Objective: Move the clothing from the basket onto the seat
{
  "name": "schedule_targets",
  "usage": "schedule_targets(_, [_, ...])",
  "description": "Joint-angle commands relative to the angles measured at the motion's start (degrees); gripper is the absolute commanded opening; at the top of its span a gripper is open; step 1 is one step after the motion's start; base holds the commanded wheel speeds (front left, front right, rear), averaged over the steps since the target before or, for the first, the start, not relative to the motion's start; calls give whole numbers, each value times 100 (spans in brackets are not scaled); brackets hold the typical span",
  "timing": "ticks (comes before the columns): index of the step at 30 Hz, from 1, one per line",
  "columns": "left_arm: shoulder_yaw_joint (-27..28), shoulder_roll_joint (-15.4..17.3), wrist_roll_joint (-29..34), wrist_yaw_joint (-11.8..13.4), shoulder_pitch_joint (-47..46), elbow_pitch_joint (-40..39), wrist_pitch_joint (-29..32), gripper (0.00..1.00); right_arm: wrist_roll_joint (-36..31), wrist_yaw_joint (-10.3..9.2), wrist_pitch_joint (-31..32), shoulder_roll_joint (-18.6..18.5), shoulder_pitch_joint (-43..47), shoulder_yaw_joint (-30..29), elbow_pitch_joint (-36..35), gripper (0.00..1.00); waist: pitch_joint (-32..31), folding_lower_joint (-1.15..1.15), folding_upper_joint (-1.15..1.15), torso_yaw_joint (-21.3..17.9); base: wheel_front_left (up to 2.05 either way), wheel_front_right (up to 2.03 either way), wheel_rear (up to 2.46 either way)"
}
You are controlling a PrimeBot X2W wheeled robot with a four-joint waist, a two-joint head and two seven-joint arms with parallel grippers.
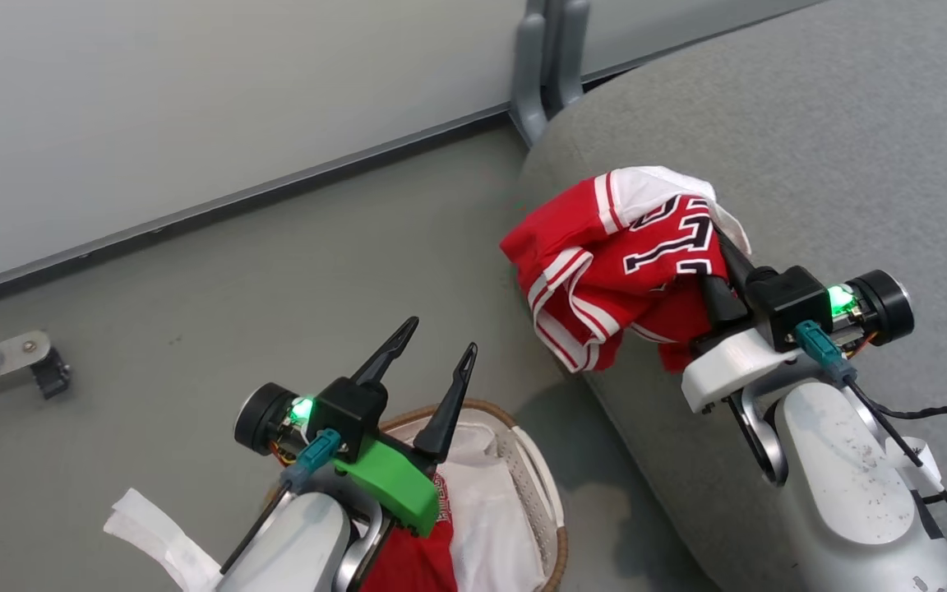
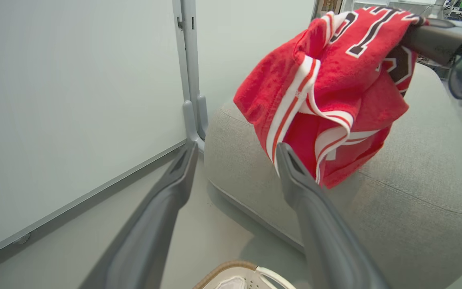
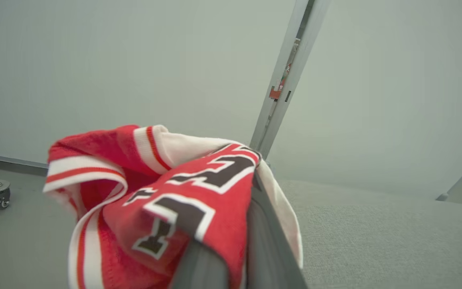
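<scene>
Head view: right claw (image 1: 724, 284) is clamped on a bunched red jersey (image 1: 621, 255) with white trim, holding it over the left end of the grey seat (image 1: 810, 148), part of the cloth hanging past the edge. Left claw (image 1: 441, 337) is spread wide and empty above the basket (image 1: 531, 460) on the floor, left of the seat; another red garment (image 1: 416, 563) lies inside it
</scene>
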Motion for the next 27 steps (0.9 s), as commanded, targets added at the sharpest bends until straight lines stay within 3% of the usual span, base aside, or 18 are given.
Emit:
schedule_targets(1, [-17,75,17,-20,-111,-15,-3,100,-6,-8,-17,-14,61,-72,-25,0,386,0,0,-962,0,0,0])
schedule_targets(8, [-123,146,-40,-21,-204,24,-3,100,100,-8,-17,-8,88,-191,-54,0,527,0,0,-1559,0,0,0])
schedule_targets(15, [-252,166,-77,-21,-284,57,-3,100,118,-8,-17,-9,120,-324,-47,0,591,0,0,-1596,0,0,0])
schedule_targets(24, [-216,171,54,-21,-440,-92,-3,100,-126,-8,-17,-13,-402,-1040,57,0,911,0,0,-966,0,0,0])
schedule_targets(27, [-236,231,140,-21,-594,-169,-4,100,-205,-9,-17,-163,-832,-1338,67,0,1133,0,0,-662,0,0,0])
